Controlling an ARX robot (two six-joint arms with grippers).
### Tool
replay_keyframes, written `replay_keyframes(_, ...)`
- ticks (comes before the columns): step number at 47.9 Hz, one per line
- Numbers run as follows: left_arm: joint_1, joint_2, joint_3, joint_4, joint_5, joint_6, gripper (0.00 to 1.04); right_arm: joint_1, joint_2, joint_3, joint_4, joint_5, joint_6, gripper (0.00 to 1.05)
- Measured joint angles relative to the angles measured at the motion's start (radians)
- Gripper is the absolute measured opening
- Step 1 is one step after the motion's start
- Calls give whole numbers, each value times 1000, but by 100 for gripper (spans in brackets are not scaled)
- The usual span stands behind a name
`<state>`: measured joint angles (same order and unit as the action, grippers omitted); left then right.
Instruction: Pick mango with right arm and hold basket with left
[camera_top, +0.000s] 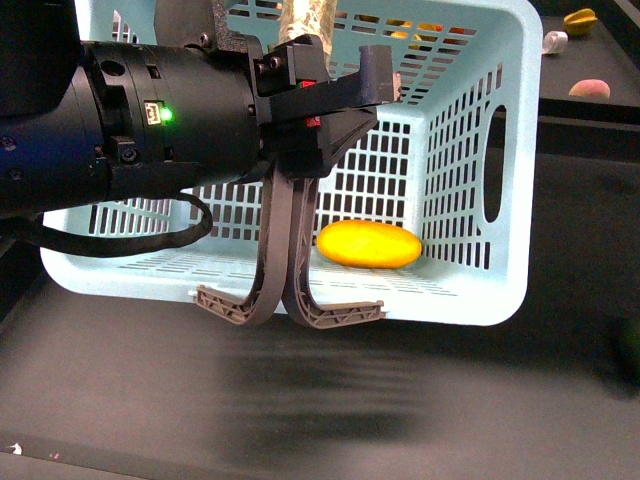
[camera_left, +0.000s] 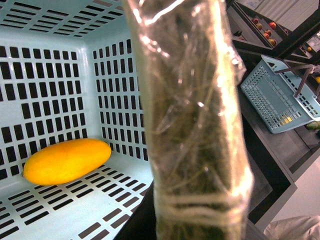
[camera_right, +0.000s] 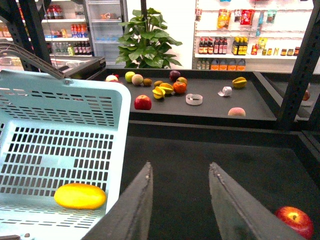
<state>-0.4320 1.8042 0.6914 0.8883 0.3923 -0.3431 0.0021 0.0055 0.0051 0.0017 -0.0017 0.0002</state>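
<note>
Inside the basket (camera_top: 522, 120), which is tipped toward the robot, the mango (camera_top: 369, 244) lies on the slotted lower face near a wall.

Large and pale turquoise, the basket looks light and a little springy. The black left gripper (camera_top: 340, 85) sits at its near rim above two hanging grey-brown handles (camera_top: 290, 290), and is clamped on the basket's wrapped handle. The mango is a smooth, unmarked yellow-orange oval. It is probably fairly heavy, slippery and easily bruised, so a gentle hold across its narrow middle seems best. The right gripper (camera_right: 181, 167) hangs beside the basket over the dark table (camera_right: 200, 150), parted and empty.
</note>
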Motion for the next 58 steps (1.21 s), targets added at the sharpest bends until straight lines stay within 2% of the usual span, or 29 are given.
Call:
replay_keyframes(6, 0, 0, 0, 0, 0, 0, 7, 0, 0, 0, 0, 0, 0, 55)
replay_keyframes(18, 0, 0, 0, 0, 0, 0, 7, 0, 0, 0, 0, 0, 1, 99)
replay_keyframes(22, -1, 0, 0, 4, -16, 3, 7, 0, 0, 0, 0, 0, 0, 96)
replay_keyframes(24, -16, 23, -12, 99, -122, 18, 7, 0, 0, 0, 0, 0, 0, 97)
replay_keyframes(25, -26, 47, -13, 159, -214, 25, 7, 0, 0, 0, 0, 0, 0, 97)
replay_keyframes(27, -34, 71, -4, 201, -292, 42, 7, 0, 0, 0, 0, -1, 0, 97)
replay_keyframes(28, -34, 80, 17, 202, -358, 51, 7, 0, -2, 0, 0, -1, 0, 97)
replay_keyframes(34, 9, 102, 146, 132, -520, -38, 7, 0, -2, 0, 0, 0, 0, 97)
replay_keyframes(42, 61, 151, 237, 41, -621, -230, 7, 0, -2, 0, 0, 0, 0, 97)
replay_keyframes(50, 130, 254, 355, -109, -731, -528, 7, 0, -2, 0, 0, 0, 0, 97)
replay_keyframes(58, 166, 315, 444, -194, -761, -723, 7, 0, -2, 0, 0, 0, 0, 97)
